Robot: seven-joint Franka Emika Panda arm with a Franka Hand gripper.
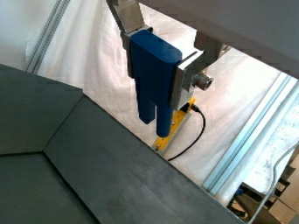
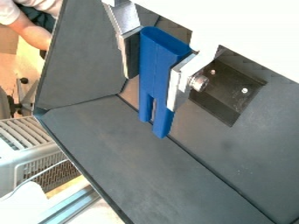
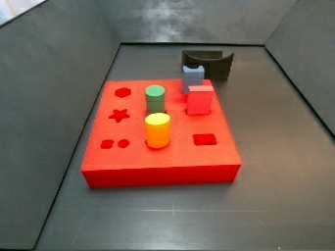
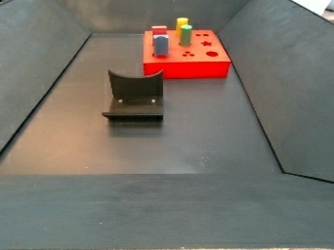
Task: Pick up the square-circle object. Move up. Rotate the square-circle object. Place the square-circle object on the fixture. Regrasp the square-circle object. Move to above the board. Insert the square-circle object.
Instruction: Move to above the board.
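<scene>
Tool (image 2: 149,54) condition: my two silver fingers (image 1: 126,19) are pressed against the dark blue square-circle object (image 2: 156,79), pinching its upper body, as both wrist views show. The piece sits tilted in line with the grip with its two short prongs pointing toward the dark floor (image 2: 152,175), well clear of it. I judge this high carry to be deliberate: the piece is lifted so it can be turned before being set down. Neither side view shows the tool or the piece, so I am evidently above their field of sight. On the floor, the fixture (image 4: 133,95) stands empty, apart from the red board (image 3: 157,137); its raised walls and angled back look suited to propping the piece while I take a fresh grip. The board carries a green peg (image 3: 155,98), a yellow peg (image 3: 159,129), a red block (image 3: 199,99) and a pale blue piece (image 3: 193,74); its twin small holes (image 3: 116,144) remain open, and I judge these to be the destination for the prongs. Placement on the fixture is not yet done.
</scene>
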